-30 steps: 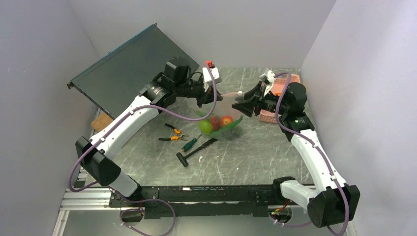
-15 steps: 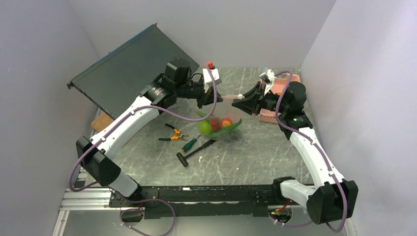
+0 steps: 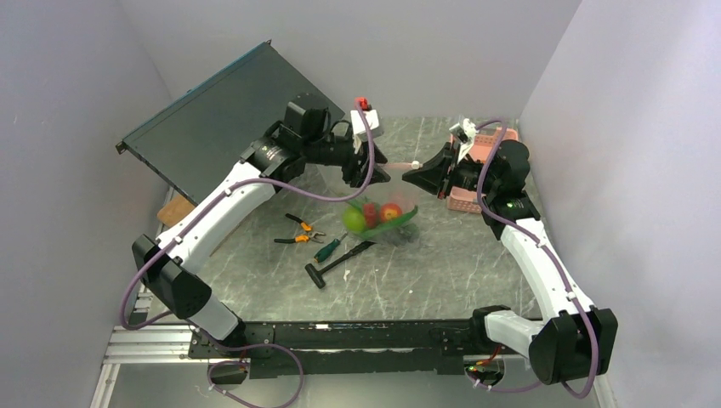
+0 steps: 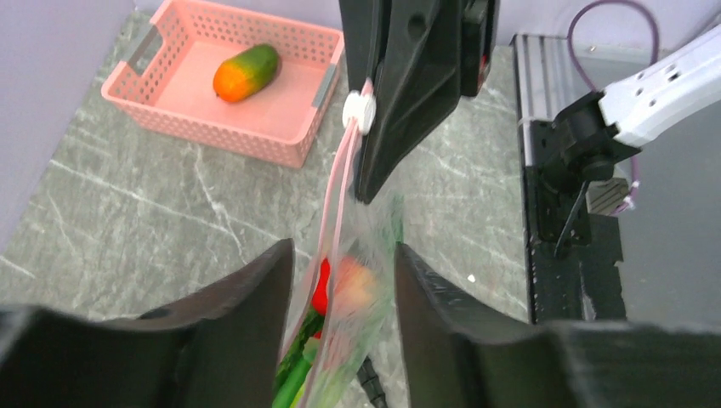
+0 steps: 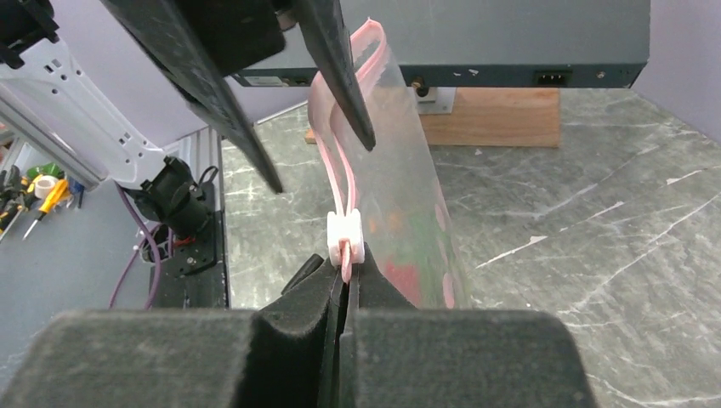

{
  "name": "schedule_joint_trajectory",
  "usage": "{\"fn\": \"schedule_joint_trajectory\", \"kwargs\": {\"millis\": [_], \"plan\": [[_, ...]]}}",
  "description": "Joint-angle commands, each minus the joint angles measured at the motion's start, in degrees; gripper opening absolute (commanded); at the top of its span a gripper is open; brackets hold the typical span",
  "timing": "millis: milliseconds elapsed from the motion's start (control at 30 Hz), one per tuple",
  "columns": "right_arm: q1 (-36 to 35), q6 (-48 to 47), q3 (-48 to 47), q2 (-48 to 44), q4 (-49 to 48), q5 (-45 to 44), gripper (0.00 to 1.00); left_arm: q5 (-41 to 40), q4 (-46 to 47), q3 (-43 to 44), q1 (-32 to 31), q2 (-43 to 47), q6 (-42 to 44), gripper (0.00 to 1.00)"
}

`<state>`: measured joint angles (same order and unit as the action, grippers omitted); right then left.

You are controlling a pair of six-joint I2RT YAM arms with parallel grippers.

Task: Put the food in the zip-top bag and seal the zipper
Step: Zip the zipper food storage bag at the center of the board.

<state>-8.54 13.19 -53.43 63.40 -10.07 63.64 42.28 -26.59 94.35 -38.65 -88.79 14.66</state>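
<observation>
1. Hanging from a single pinch, the bag (image 3: pixel 384 217) could slip free. The right gripper (image 5: pixel 344 265) is clamped tight on the zipper (image 5: pixel 333 161) right at the white slider (image 5: pixel 346 236), and it seems to carry the whole load of food (image 3: pixel 374 214) alone.
2. The left gripper (image 4: pixel 340 248) stands parted, its fingers (image 4: pixel 246 297) on either side of the zipper and gripping nothing. With that end unheld, the bag may swing or sag when the slider is drawn along, so the tracks may not mate.
3. Beyond the slider the two pink tracks look apart, so the mouth seems unsealed. A tilt or a drop could spill the food onto the table (image 3: pixel 442 263).
4. The mango (image 4: pixel 246 71) lies in the basket (image 4: pixel 212 140), well apart from the bag. Sealing now would leave it out.
5. The bag is clear and crinkly, held up above the table between the two grippers, with the mouth edge on top and the belly sagging. Red and green pieces crowd its bottom, but I cannot name each one.
</observation>
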Motion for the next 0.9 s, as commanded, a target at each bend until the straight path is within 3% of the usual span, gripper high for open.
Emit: {"fn": "schedule_joint_trajectory", "kwargs": {"millis": [0, 133, 400, 867], "plan": [[0.2, 1.42, -0.61, 0.03, -4.82, 2.09, 0.0, 5.52, 1.89, 6.43, -0.38, -1.09, -5.88, 0.59], [0.24, -0.98, 0.87, -1.99, -5.38, 2.81, 0.0, 7.04, 6.02, 7.62, -1.89, -1.88, -7.37, 0.68], [0.26, -3.22, 0.28, -2.41, -2.48, 2.73, 0.0, 8.52, 5.04, 12.71, -3.27, -7.34, -9.6, 0.7], [0.19, -4.29, 0.04, -2.79, -1.3, 2.55, 0.0, 8.01, 7.0, 13.57, -3.89, -10.64, -12.96, 0.56]]}}
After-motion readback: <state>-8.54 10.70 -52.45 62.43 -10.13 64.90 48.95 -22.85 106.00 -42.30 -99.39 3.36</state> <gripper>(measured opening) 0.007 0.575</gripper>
